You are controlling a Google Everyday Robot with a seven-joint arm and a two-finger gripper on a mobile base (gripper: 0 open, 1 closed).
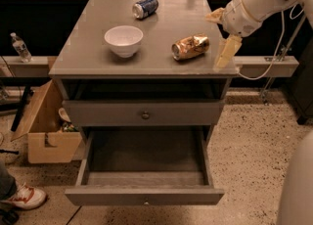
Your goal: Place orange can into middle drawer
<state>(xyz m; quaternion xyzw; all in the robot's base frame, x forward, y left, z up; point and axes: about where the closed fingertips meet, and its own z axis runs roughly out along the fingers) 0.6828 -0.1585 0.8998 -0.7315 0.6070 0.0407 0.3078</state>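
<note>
We see two pale yellow fingers (228, 52) spread wide with nothing between them. One points down past the right edge of the cabinet top and the other juts left, higher up. The gripper (221, 34) hangs at the right side of the cabinet top (98, 55), just beside the orange can (190, 46) but not touching it. Behind the fingers, the white wrist and arm (254, 4) run up to the top right corner, where the frame cuts them off. A cable loops beneath the arm.

The orange can lies on its side on the cabinet top, near the right edge, with its silver end turned left toward the white bowl (123, 39). We cannot read any print on its dented side. The bowl stands upright, left of the can and apart from it. A blue-and-silver can (145, 7) lies on its side farther back.

Below the top, a grey drawer front (98, 114) with a dark round knob sits closed, and the recess above it is too dark for us to see into. The middle drawer (144, 195) is pulled out toward us. Its tray shows a bare floor, and the back of the tray is shaded under the closed drawer front.

At the left, a cardboard box (46, 131) stands on the floor, partly hidden behind the cabinet, and we cannot make out what is in it. A water bottle (20, 48) stands on a ledge farther left. A shoe (22, 197) is cut off at the lower left corner.
</note>
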